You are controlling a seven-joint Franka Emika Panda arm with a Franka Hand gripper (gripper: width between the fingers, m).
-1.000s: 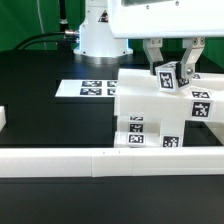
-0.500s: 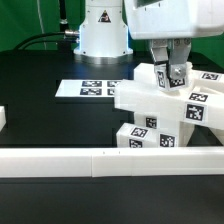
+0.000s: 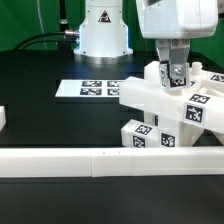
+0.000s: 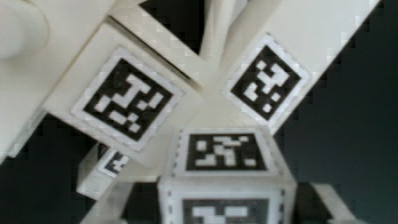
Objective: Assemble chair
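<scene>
Our partly joined chair (image 3: 150, 100)
We see chunky white pieces with black-and-white tags joined together, tilted, at the exterior view's right.

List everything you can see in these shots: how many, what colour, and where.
chair pieces: several joined, white with black-and-white tags, on the table at the exterior view's right
post: one, white, tagged, top of that cluster
marker board: one, white, flat on the table, to the exterior view's left of the cluster
border wall: one, white, along the table's near edge
table: one, black, under everything
arm base: one, white, behind the marker board
hand: one, closed on the post
</scene>
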